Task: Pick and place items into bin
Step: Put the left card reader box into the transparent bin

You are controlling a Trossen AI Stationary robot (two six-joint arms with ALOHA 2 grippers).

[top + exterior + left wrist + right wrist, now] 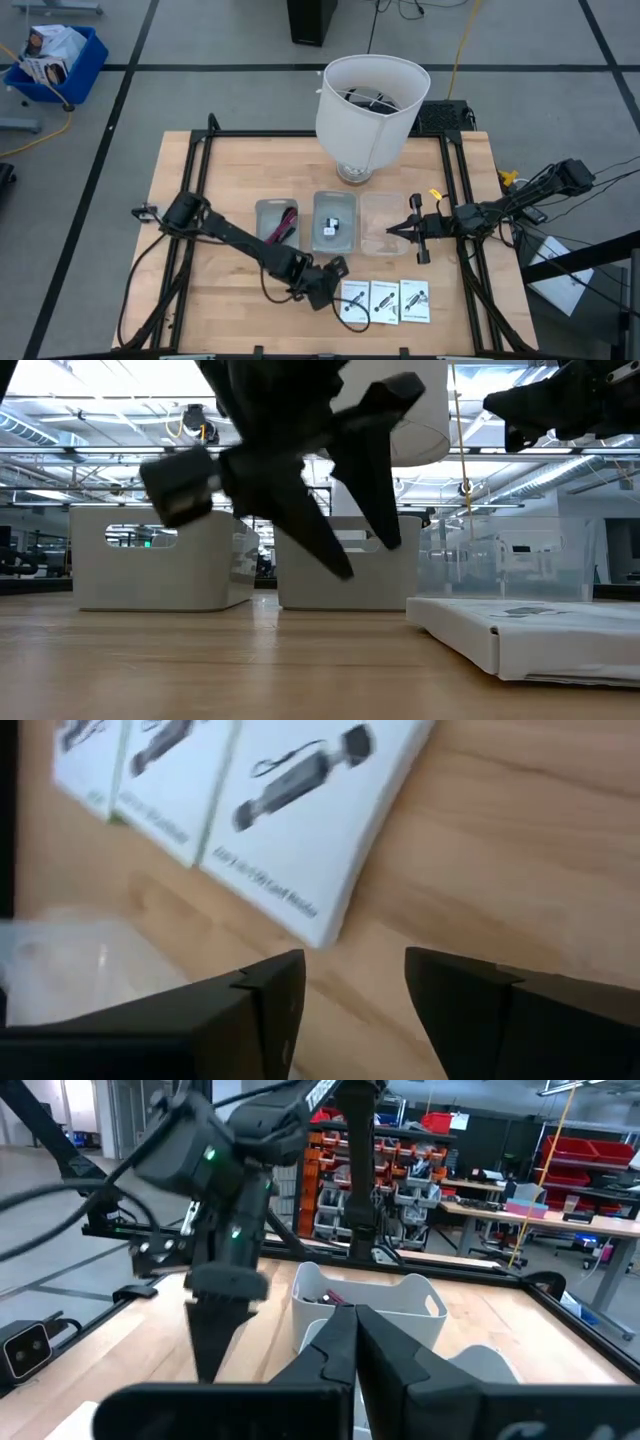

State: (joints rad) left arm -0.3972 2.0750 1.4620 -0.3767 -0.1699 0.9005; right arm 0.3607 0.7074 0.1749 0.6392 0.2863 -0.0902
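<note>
left gripper (pixel 336 272), fingers apart, beside flat-lying packets (pixel 385 300); right gripper (pixel 398 231) closed.

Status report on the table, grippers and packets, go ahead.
Left gripper open, empty, low beside the nearest card packet. Right gripper shut, empty, over the clear bin. Three packets on the table, none binned. Nothing blocking.

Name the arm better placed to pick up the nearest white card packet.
Left. Its open claw hovers right beside the leftmost white card packet, empty. The right claw, shut, sits farther off over the clear bin.
</note>
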